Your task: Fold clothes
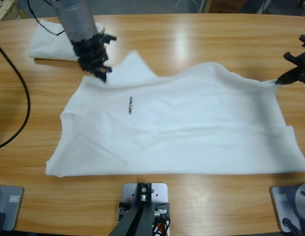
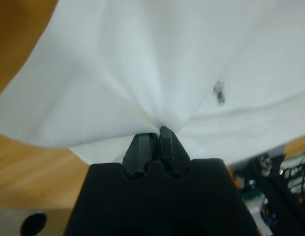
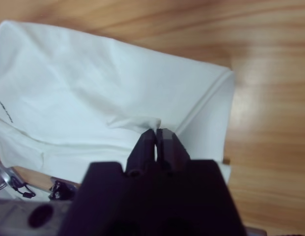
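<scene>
Only the high view shows a folded shirt (image 1: 49, 42) beyond the spread T-shirt (image 1: 191, 132), whose chest lettering (image 1: 129, 104) is unreadable. Left pincer (image 2: 159, 132) and right pincer (image 3: 155, 133) each pinch the T-shirt's cloth, jaws closed.

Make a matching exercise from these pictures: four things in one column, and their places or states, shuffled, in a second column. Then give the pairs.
Things:
1. spread T-shirt
2. folded white cloth
3. left gripper
4. right gripper

Places or states:
A. shut on the shirt's hem edge, at the high view's right side
B. lies at the table's far left corner
C. shut on the shirt near its shoulder
D. lies across the table's middle, black lettering up

Pairs: 1-D, 2-B, 3-C, 4-A
</scene>
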Motion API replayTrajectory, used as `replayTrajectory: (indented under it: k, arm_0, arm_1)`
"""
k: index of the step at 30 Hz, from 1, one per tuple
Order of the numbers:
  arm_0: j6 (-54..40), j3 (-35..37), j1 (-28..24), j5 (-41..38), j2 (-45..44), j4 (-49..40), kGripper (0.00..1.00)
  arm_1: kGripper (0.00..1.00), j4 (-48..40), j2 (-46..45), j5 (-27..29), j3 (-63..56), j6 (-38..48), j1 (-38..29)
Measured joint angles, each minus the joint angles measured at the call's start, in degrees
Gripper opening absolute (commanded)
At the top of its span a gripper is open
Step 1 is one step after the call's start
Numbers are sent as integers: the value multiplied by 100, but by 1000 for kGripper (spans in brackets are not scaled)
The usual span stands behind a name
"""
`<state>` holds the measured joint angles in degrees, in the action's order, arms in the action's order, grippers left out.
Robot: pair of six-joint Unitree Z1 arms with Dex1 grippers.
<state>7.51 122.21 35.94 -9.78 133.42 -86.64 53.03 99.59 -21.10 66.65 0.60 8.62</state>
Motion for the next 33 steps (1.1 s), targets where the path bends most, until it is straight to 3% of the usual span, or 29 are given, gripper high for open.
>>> replayTrajectory:
  k: [12,20,24,26,27,33]
  arm_0:
    - [23,-2687,619,-551,-1021,439,0]
    - [357,-2961,910,-698,-1241,780,0]
    - [461,-2999,1034,-778,-1241,852,0]
    - [491,-3000,1038,-779,-1241,890,0]
    - [510,-3000,1043,-779,-1241,913,0]
    - [605,-3223,1149,-913,-1241,1073,0]
  arm_1:
    - [0,607,-235,526,-372,128,0]
    - [0,728,-489,836,-535,241,0]
    - [10,1198,-723,1011,-481,446,0]
    - [810,1409,-765,1035,-462,584,0]
    - [972,1442,-765,1047,-462,638,0]
    - [1000,1443,-765,1242,-458,848,0]
